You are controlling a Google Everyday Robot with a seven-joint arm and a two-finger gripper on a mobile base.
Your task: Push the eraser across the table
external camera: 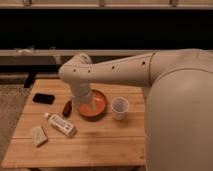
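One flat black eraser [43, 98], gripper [86, 108] over bowl [102, 101]

My gripper [84, 107], smooth cream plastic, hangs over the glossy orange bowl [101, 103]; matt black eraser [43, 98]; wood-plank table [100, 144].

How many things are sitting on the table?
6: black eraser back left, red thing beside the orange bowl, white cup right of it, white tube and beige block front left. The gripper hangs over the bowl, maybe hiding more.
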